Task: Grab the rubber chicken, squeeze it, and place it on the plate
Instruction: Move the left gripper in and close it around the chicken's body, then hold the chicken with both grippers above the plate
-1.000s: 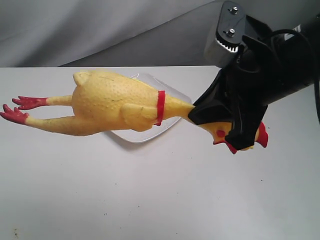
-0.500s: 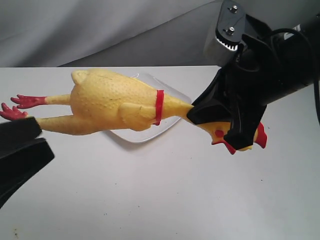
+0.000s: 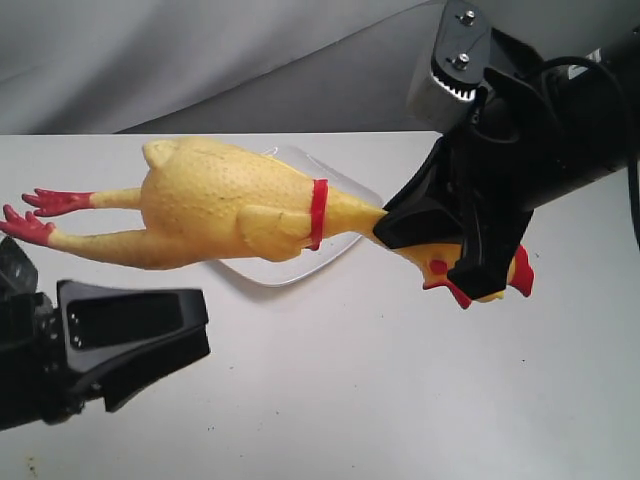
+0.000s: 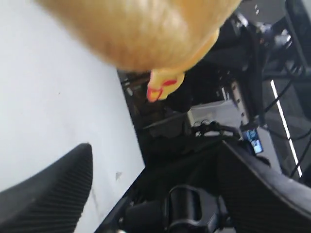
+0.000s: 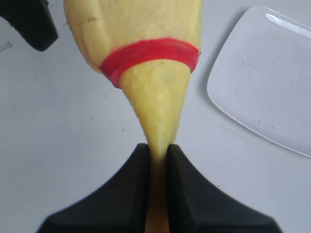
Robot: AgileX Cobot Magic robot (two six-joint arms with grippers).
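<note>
The yellow rubber chicken [image 3: 225, 205] hangs level in the air over the table, red feet to the left and head to the right. My right gripper [image 3: 388, 226] is shut on its thin neck, just past the red neck band [image 5: 148, 56]; the black fingers [image 5: 131, 184] pinch the neck between them. The white plate [image 3: 290, 268] lies on the table under the chicken's body and is partly hidden by it; it also shows in the right wrist view [image 5: 262, 82]. My left gripper [image 3: 190, 335] is open, low at the left, below and in front of the legs, holding nothing. The chicken's body [image 4: 146, 29] fills the top of the left wrist view.
A white table [image 3: 400, 400] carries the plate, and a grey cloth backdrop [image 3: 200, 60] hangs behind it. The right arm's black body and camera mount [image 3: 540, 110] fill the upper right. Dark equipment and cables [image 4: 233, 97] lie beyond the table edge in the left wrist view.
My left gripper has come in from the lower left edge and moved right, to below the chicken's legs. The chicken and the right gripper have barely moved.
</note>
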